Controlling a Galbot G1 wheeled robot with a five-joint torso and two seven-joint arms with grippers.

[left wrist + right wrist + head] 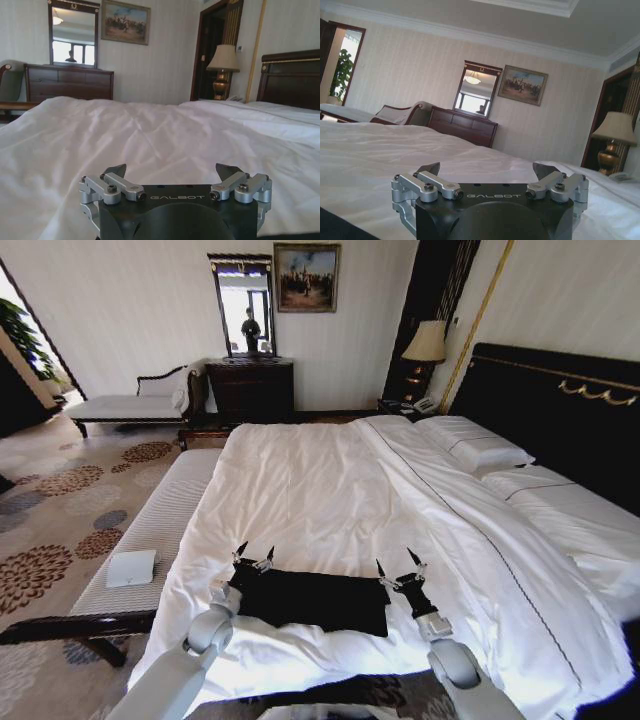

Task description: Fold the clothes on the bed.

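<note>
L gripper [254, 553] + R gripper [397, 563] — fingers apart

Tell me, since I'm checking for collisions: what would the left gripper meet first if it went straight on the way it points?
Probably the white duvet. The left gripper, open beside the black T-shirt, points low across the bed; the bedding rises ahead of it, though depth is unclear.

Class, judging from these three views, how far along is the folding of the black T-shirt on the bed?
Done: the black T-shirt lies as a compact rectangle near the edge of the bed, so it looks at least partly folded. In hand: nothing; the left end effector and right end effector sit open at its far corners. Left: any further folds; none can be confirmed.
</note>
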